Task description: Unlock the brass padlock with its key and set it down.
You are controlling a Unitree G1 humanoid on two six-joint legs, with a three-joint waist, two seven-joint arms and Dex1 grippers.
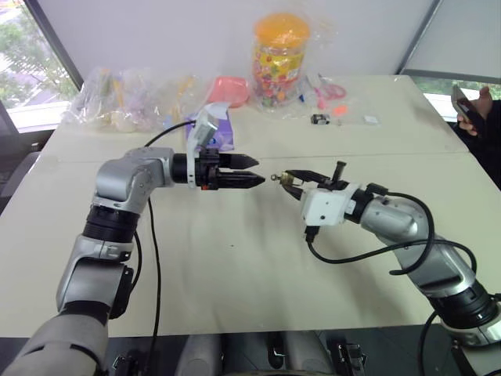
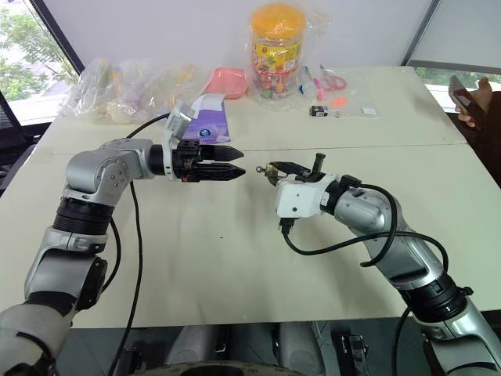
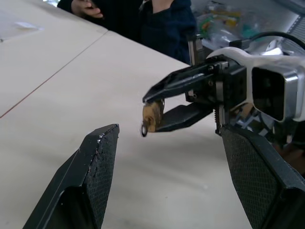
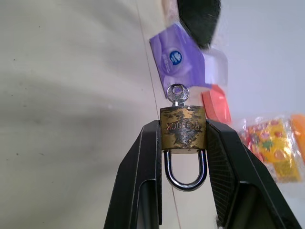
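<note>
The brass padlock [image 4: 183, 128] was held up above the table [image 1: 235, 282], pinched by its body between the two black fingers of the right gripper [image 1: 288, 179]. Its silvery loop [image 4: 186, 172] was turned back toward the wrist, hanging in the gap between the fingers. The key [image 4: 177, 93] was seen seated in the bottom of the lock, its round head sticking out past the fingertips toward the other arm.

The left gripper [image 1: 252, 171] was held level, just across from the lock and pointed at it, with a small gap left between its tips and the key head. Its fingers [image 3: 90, 181] were spread wide apart, with nothing between them.

Farther back on the table, a purple packet [image 2: 205, 124] was lying behind the left arm, and a candy jar [image 1: 279, 59] with an orange lid was standing beside a red dish [image 1: 228, 90]. At the right edge, a person's hand [image 1: 479, 106] with a phone [image 1: 460, 102] could be made out.
</note>
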